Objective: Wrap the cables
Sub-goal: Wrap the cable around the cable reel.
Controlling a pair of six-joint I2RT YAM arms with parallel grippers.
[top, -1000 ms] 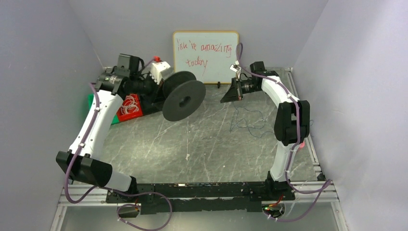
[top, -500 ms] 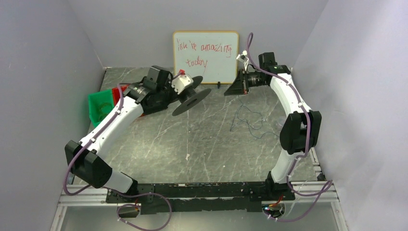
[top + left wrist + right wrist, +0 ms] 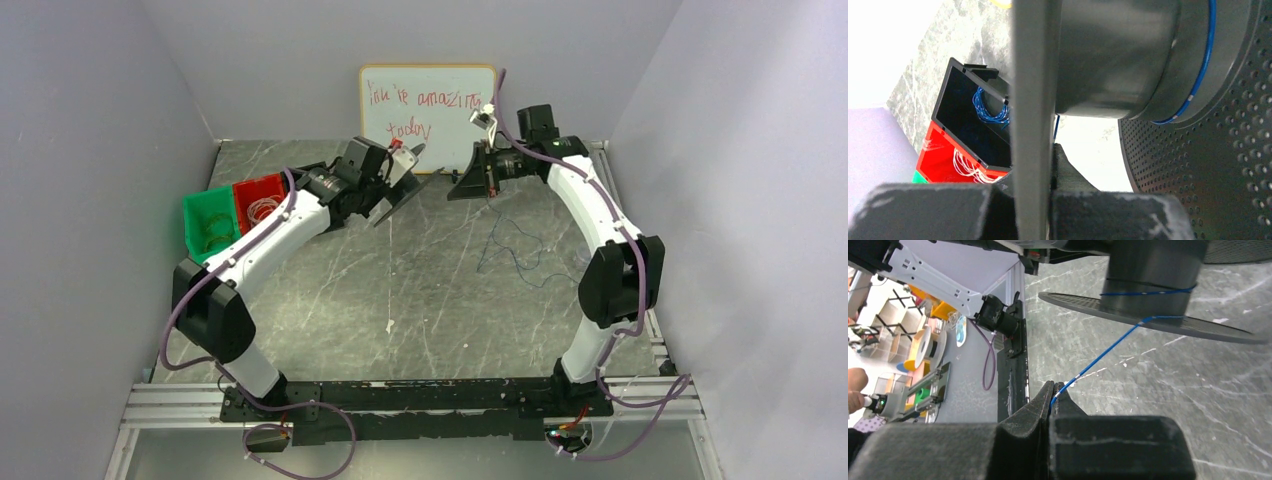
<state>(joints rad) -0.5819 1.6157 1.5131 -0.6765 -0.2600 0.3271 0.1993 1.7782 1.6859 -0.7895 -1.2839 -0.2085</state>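
Right claw (image 3: 1053, 389) is pinched together on the thin blue cable (image 3: 1108, 352), which runs taut from its tips to the core of the black spool (image 3: 1148, 285), where we see a turn or two wound on. Our left claw (image 3: 1040, 167) is clamped on the spool's flange, over the far middle of the table (image 3: 420, 300). Loose slack (image 3: 510, 250) lies to the right. We judge winding goes best with light, even tension, laying turns side by side.
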